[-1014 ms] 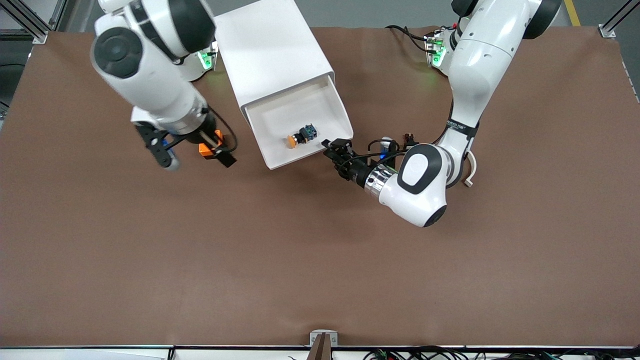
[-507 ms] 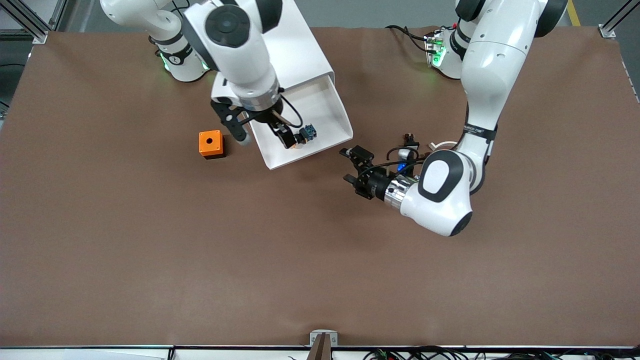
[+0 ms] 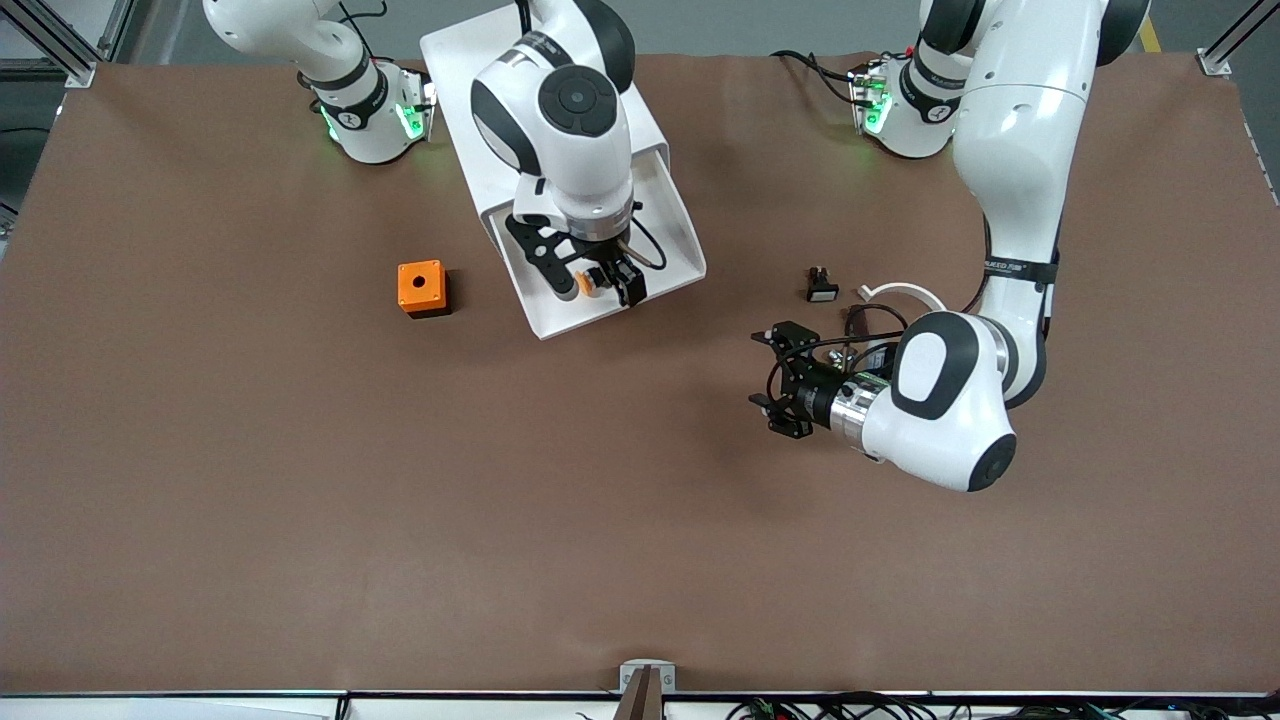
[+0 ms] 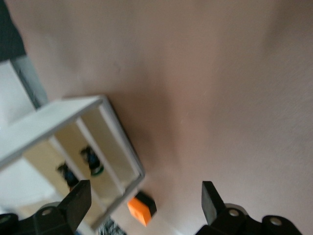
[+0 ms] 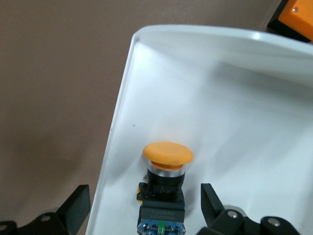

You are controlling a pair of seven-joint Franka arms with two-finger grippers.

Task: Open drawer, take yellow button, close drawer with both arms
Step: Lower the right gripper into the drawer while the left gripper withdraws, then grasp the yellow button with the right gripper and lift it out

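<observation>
The drawer [image 3: 672, 232] stands pulled out of the white cabinet [image 3: 455, 62], toward the front camera. The button [image 3: 587, 284], with its orange cap, lies on the drawer's floor. My right gripper [image 3: 596, 284] hangs open just over it. In the right wrist view the button [image 5: 164, 177] lies between the two fingers [image 5: 74, 207], and neither one touches it. My left gripper [image 3: 773, 383] is open and empty, well above the table, away from the drawer toward the left arm's end. In the left wrist view the left gripper [image 4: 144, 197] faces the drawer [image 4: 119, 147].
An orange cube with a hole [image 3: 421, 288] sits on the table beside the drawer, toward the right arm's end; it also shows in the left wrist view [image 4: 142, 207]. A small black-and-white piece [image 3: 822, 286] and a white curved part [image 3: 902, 291] lie near the left arm.
My right arm swung from over the orange cube to over the open drawer and lowered its open gripper around the button. My left gripper drew back from the drawer's front.
</observation>
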